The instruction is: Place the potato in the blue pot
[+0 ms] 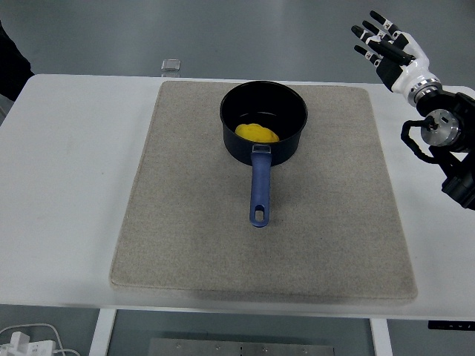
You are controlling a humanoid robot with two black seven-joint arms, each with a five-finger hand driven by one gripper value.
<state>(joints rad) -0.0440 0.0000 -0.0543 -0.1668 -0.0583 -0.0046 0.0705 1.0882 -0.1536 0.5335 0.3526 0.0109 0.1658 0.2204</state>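
A dark blue pot [286,107] with a blue handle [259,189] pointing toward me stands on the grey mat [185,222], at its far middle. A yellow potato [257,133] lies inside the pot at its near left. My right hand [386,46] is raised at the far right, well clear of the pot, its fingers spread and holding nothing. My left arm is out of view.
A small clear square object [171,65] sits just past the white table's far edge, beyond the mat's far left corner. A dark sleeve [11,70] shows at the left edge. Cables [30,337] lie on the floor at the bottom left.
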